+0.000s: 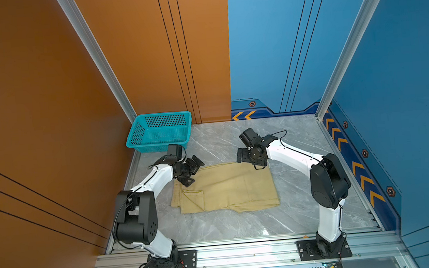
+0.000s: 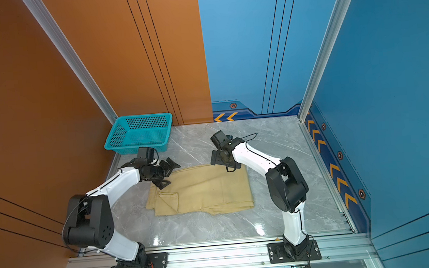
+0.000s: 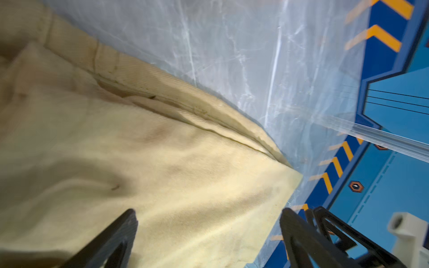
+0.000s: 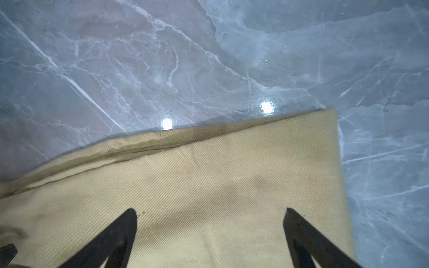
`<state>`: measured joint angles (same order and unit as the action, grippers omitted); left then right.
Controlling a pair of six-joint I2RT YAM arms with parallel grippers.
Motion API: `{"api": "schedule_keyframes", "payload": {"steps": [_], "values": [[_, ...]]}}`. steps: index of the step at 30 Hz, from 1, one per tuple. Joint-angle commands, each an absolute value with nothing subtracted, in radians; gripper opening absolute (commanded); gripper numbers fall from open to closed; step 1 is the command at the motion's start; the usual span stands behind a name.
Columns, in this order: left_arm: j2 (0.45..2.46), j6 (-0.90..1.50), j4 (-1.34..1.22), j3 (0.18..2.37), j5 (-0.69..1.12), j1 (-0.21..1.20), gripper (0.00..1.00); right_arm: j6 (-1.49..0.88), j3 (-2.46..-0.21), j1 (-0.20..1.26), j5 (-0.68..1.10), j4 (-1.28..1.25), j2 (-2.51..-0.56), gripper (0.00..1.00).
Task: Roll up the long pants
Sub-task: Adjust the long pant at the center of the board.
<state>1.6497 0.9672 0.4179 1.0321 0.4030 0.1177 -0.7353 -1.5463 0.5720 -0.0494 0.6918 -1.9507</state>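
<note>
The long pants [image 1: 226, 188] [image 2: 200, 191] lie folded into a flat khaki rectangle in the middle of the marble table [image 1: 242, 223]. My left gripper [image 1: 194, 172] [image 2: 169, 173] hovers over the cloth's far left corner, jaws wide apart with nothing between them. Over the far right edge hangs my right gripper [image 1: 247, 159] [image 2: 219, 160], also open and empty. The left wrist view shows the left gripper [image 3: 209, 212] above the pants [image 3: 162, 162] near a seamed edge. In the right wrist view the right gripper [image 4: 210, 211] straddles the pants [image 4: 209, 174] near a square corner.
A teal basket [image 1: 156, 145] [image 2: 135, 147] stands at the far left corner of the table, just behind my left wrist. Orange and blue walls close the table in on three sides. Bare marble surrounds the pants.
</note>
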Motion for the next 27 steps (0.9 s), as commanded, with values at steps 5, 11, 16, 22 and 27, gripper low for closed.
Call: {"api": "schedule_keyframes", "payload": {"steps": [5,11,16,22,27], "values": [[1.837,0.949,0.443,1.132,0.311,0.183,0.99,-0.691,-1.395,0.487,-0.023,0.711,-1.999,1.00],[2.036,0.976,0.447,1.364,0.321,0.272,0.99,-0.684,-1.310,0.442,-0.017,0.700,-1.941,1.00],[2.252,0.981,0.549,1.707,0.328,0.360,0.99,-0.694,-1.242,0.444,-0.026,0.711,-1.881,1.00],[2.518,1.002,0.663,2.179,0.356,0.446,0.98,-0.744,-1.122,0.515,-0.064,0.708,-1.716,1.00],[2.718,1.062,0.745,2.552,0.353,0.471,0.98,-0.825,-1.068,0.627,-0.089,0.719,-1.636,1.00]]}}
